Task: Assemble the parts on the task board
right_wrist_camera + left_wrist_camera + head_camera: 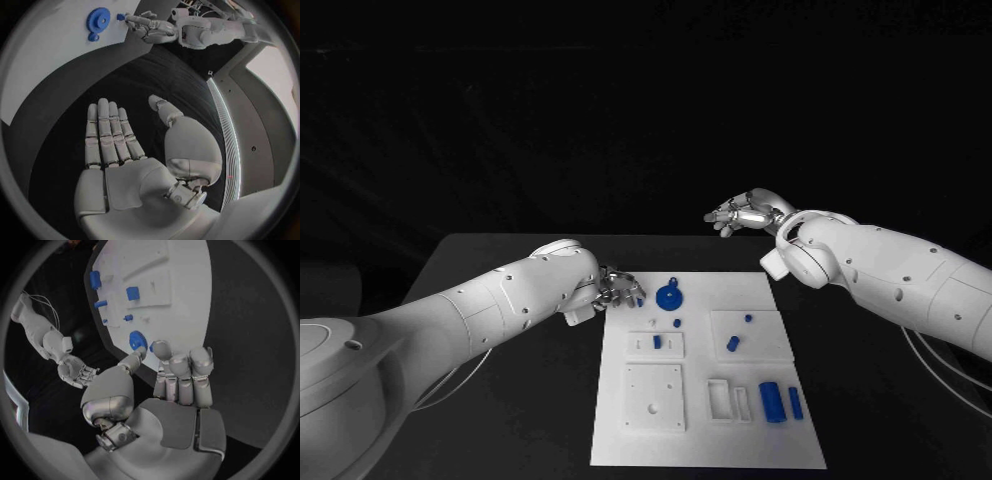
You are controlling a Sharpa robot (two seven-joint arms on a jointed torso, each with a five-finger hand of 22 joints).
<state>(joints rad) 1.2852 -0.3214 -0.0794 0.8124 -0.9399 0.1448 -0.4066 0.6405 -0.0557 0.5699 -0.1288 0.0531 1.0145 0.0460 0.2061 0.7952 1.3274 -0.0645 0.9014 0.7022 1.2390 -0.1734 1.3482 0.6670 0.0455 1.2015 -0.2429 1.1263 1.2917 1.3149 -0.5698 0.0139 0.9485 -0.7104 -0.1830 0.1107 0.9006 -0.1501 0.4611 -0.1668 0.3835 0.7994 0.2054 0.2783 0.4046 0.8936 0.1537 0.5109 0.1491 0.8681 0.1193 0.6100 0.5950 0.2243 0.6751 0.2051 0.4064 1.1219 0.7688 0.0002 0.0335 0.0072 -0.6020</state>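
The small blue part [120, 16] sits pinched at the fingertips of the left hand [615, 291], held just over the far left corner of the task board [704, 440]. Right beside it, on the board's far edge, lies the blue gear-shaped disc [671, 296], flat on the white surface; in the left wrist view the disc [137, 340] shows just past the thumb tip, and the remaining fingers [184, 367] are curled together alongside.

Nearer than the disc, the board carries several raised white blocks. One block holds a short blue peg [658, 341]; the block to its right holds another blue piece [733, 343] and a tiny one near its far edge. At the board's near right stand a thick blue cylinder [772, 401] and a thinner blue rod [795, 402], side by side, next to a white slotted holder [728, 398].

The right hand [746, 213] is raised beyond the board's far right corner, well apart from it, palm flat, fingers [109, 132] straight and empty.
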